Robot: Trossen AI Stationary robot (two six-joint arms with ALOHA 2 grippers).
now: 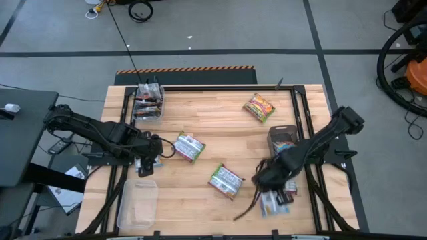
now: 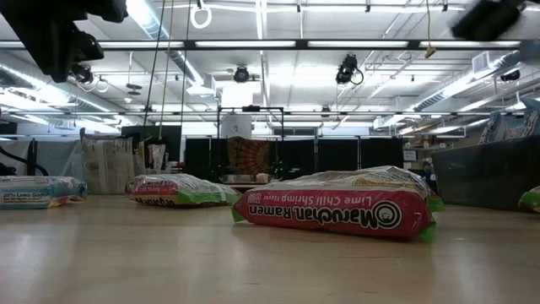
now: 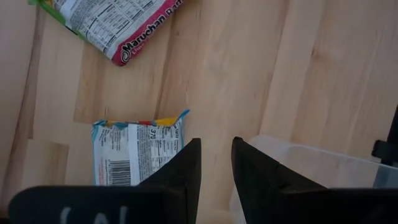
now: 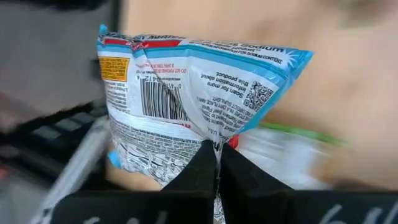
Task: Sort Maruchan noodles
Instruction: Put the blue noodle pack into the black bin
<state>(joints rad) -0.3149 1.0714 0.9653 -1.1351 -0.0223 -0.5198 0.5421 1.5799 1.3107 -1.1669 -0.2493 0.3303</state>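
Two green-and-red Maruchan packets lie flat mid-table [image 1: 189, 147] [image 1: 225, 181]; the nearer one shows in the low view [image 2: 337, 211]. A yellow-red packet [image 1: 259, 107] lies toward the far edge. My left gripper [image 3: 216, 162] is open and points down near the table's left side. A blue-white packet [image 3: 137, 152] lies flat beside one of its fingers, untouched. My right gripper [image 4: 216, 155], near the table's right side [image 1: 268, 176], is shut on another blue-white packet [image 4: 193, 93]. My right gripper pinches the blue-white packet between its two fingers at a crumpled spot of the wrapper's printed back [image 4: 214, 138], beside the barcode. The packet stands out beyond the fingertips, lifted clear of the table.
A clear bin with dark packets [image 1: 148, 103] stands at the far left corner. Another clear bin [image 1: 138, 203] sits at the near left, right beside my left gripper [image 3: 311, 165]. A bin with packets [image 1: 281, 137] and more packets [image 1: 277, 200] are at the right.
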